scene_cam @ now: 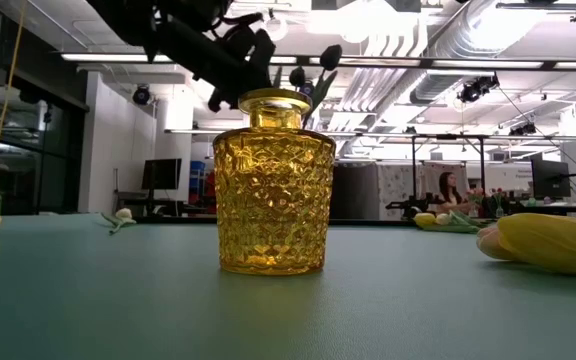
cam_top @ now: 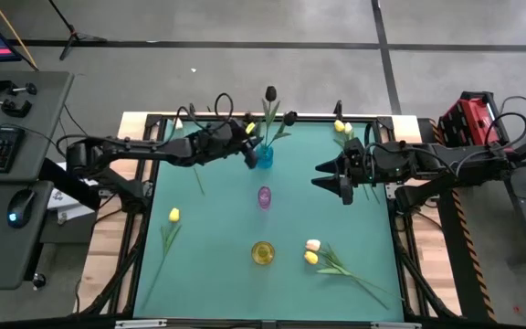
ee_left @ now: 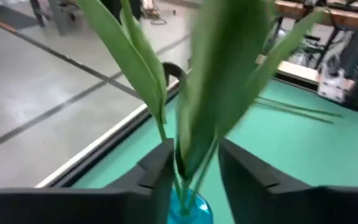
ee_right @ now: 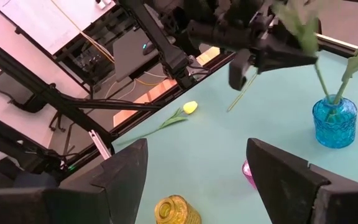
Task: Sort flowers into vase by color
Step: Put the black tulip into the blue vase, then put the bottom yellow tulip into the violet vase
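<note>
Green stems and leaves stand in the blue vase near the far edge of the counter; three near-black tulips rise from it. The left pincer is right at this vase, its fingers parted on either side of the stems just above the blue glass, touching nothing as far as the blurred wrist view lets me judge.

Other flowers lie flat on the green surface: a yellow tulip toward the left side, a peach-white tulip and a yellow one together near the front right with their stems trailing toward the front corner, and one yellow and one white bud at the far right edge.

In a line down the middle from the blue vase stand a small pink vase and then a faceted yellow glass vase, both well apart from the loose flowers.

The right pincer hangs above the right side of the counter with its fingers spread wide and holding nothing.

No brand, label or readable writing shows on the vases or counter.
</note>
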Available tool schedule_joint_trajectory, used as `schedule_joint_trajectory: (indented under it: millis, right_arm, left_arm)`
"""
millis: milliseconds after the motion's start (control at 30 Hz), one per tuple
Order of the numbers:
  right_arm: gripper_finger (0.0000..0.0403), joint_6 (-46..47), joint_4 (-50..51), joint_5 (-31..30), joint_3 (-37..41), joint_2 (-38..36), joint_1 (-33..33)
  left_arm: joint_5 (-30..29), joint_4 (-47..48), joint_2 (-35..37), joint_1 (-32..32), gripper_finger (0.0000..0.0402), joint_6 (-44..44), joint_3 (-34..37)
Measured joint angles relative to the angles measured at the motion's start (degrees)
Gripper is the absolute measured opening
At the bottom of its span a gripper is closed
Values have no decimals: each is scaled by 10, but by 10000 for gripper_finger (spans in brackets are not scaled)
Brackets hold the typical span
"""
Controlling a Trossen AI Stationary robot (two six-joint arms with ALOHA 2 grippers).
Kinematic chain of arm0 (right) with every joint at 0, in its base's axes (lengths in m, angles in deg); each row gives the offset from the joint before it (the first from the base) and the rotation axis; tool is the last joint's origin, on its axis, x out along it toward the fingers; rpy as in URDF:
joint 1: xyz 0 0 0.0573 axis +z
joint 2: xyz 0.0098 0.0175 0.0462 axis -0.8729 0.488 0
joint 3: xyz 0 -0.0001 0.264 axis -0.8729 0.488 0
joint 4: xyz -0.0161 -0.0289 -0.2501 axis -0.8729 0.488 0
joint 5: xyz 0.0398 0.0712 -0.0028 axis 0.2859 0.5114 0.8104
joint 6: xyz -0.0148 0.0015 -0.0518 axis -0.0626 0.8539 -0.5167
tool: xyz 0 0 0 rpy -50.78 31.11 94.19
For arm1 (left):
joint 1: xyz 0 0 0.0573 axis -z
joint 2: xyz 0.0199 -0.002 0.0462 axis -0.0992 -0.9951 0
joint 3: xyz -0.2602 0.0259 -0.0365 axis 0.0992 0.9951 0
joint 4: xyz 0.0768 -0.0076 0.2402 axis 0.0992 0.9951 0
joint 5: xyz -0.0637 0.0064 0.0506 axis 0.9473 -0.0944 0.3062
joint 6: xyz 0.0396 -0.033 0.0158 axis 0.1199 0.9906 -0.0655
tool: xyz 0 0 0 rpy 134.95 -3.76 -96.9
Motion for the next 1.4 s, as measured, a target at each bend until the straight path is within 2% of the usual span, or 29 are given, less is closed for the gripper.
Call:
schedule_joint_trajectory:
  millis: [200, 333, 500, 600, 733, 833, 1033, 1200, 1300, 1400]
  right_arm:
    - [261, 0, 0, 0, 0, 0, 0]
    - [261, -2, 0, 0, 0, 0, 0]
    - [261, 0, 1, 0, 0, 0, -2]
    - [261, 6, 11, 0, 0, 0, -2]
    - [261, 63, 56, 1, 0, 5, -1]
    - [261, 116, 113, 25, 0, 23, 14]
    - [261, 221, 216, 108, 0, 97, 93]
    - [261, 285, 226, 189, 0, 176, 196]
    - [261, 320, 227, 213, 0, 223, 251]
    - [261, 359, 227, 210, 0, 264, 296]
  left_arm:
    - [4, 96, 50, 2, 201, 12, 0]
    - [13, 170, 99, 2, 235, 6, 0]
    - [16, 271, 163, 2, 245, 0, 0]
    - [18, 325, 200, 2, 246, 31, 0]
    - [17, 361, 243, 14, 246, 91, 0]
    - [18, 358, 266, 42, 246, 103, 0]
    - [-1, 330, 284, 113, 245, 123, 0]
    - [-38, 329, 284, 169, 245, 147, 0]
    - [-58, 329, 281, 193, 245, 153, 0]
    - [-74, 329, 281, 209, 245, 168, 0]
